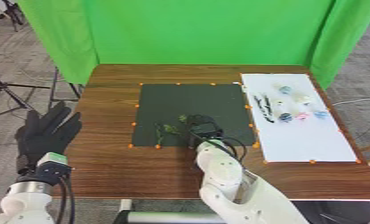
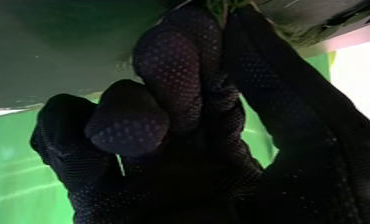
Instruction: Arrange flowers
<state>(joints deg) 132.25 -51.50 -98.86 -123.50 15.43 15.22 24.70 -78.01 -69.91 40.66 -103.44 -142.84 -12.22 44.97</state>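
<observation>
R robot hand (image 1: pixel 204 131) pinches greenery (image 2: pixel 218 7), more just L on blk mat (image 1: pixel 186 95); stem no. unclear. L robot hand (image 1: pixel 48 134) spread. Approx 6 blooms (image 1: pixel 301 116) R.

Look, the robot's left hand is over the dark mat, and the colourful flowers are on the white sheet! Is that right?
Almost! It's the right hand over the dark mat, as the head view shows. The colourful flowers are on the white sheet.

Head cam high, fwd/down; R wrist cam close; green curtain (image 1: pixel 208 32) in both
</observation>
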